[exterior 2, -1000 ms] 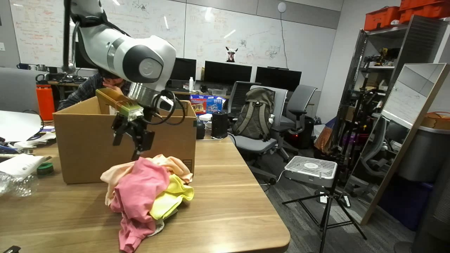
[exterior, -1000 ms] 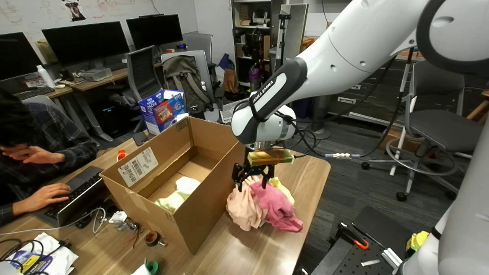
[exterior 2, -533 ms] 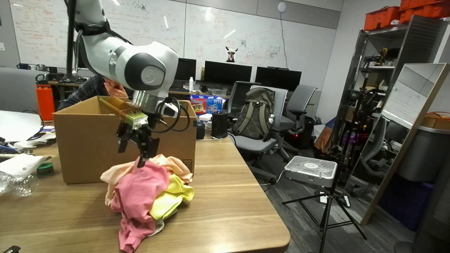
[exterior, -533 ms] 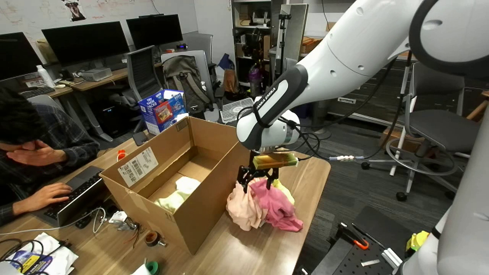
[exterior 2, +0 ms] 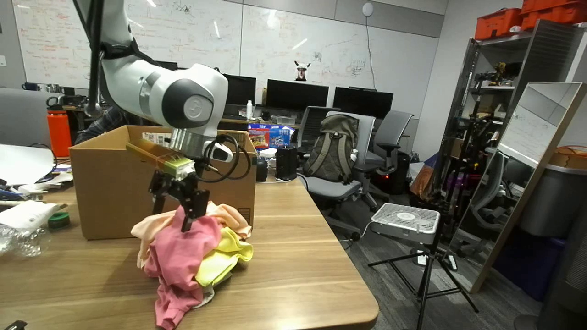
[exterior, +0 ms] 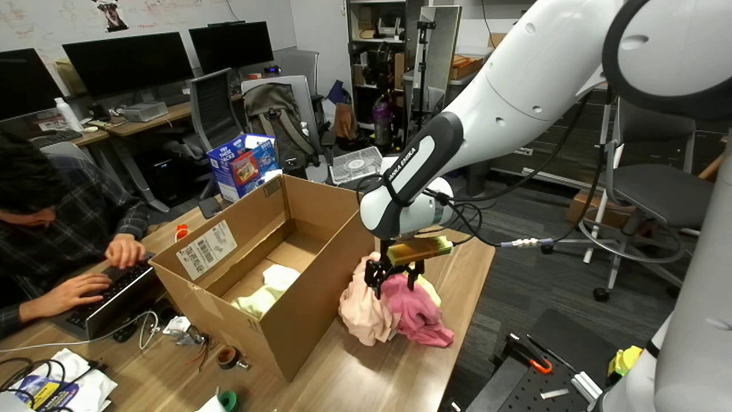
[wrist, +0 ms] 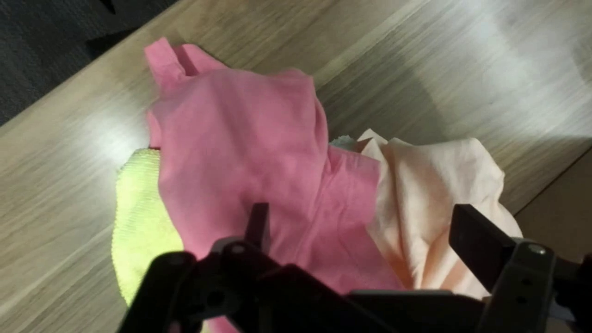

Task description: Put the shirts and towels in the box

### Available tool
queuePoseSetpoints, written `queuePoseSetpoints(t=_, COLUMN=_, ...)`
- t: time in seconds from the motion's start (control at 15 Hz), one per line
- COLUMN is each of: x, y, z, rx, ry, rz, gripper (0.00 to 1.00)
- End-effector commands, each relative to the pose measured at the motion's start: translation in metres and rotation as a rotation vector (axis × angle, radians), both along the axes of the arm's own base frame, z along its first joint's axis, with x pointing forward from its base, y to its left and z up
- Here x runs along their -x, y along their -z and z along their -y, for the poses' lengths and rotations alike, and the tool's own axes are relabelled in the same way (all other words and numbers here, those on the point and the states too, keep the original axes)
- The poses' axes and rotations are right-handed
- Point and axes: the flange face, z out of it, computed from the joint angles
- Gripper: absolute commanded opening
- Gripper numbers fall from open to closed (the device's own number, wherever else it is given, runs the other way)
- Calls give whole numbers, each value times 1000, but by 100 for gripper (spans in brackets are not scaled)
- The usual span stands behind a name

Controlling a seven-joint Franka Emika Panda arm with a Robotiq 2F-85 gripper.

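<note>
Under the gap of the claw (wrist: pixel 360 217) and beneath one of its fingers lies the pink cloth (wrist: pixel 249 138), its nearer part covered by dark, blurred metal in the wrist view. The peach cloth (wrist: pixel 430 185) bunches below the opposite finger. Yellow cloth (wrist: pixel 143 212) pokes out past the pink side, mostly covered, and a greyish scrap (wrist: pixel 343 142) shows only as a sliver. The claw's fingers stand well apart; whether a tip touches the folds, I cannot tell.

Just beside the claw, on the peach side, stands the cardboard box (exterior: pixel 314 315). A pale green cloth (exterior: pixel 257 300) and a white cloth (exterior: pixel 281 276) inside are partly hidden by the wall facing the claw; one piece or two is unclear. Below the claw spreads the wooden table (exterior 2: pixel 293 256). Beyond the box from the claw, a person (exterior: pixel 86 200) has both hands at a laptop (exterior: pixel 121 290); in an exterior view the arm (exterior 2: pixel 195 101) and box hide most of that figure.
</note>
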Motion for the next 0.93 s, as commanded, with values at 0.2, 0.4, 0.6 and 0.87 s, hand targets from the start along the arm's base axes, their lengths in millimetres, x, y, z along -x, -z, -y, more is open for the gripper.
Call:
queuePoseSetpoints(t=0.2, x=-3, y=21, z=1, rx=24, ry=-49, rz=19, gripper=100)
queuePoseSetpoints(t=0.4, x=-8, y=25, z=3, rx=37, ry=-58, rz=36, gripper=100)
queuePoseSetpoints(t=0.6, x=-15, y=25, z=5, rx=48, ry=-61, rz=63, gripper=100)
queuePoseSetpoints(t=0.87, x=-23, y=24, z=8, rx=66, ry=-64, rz=90, gripper=75)
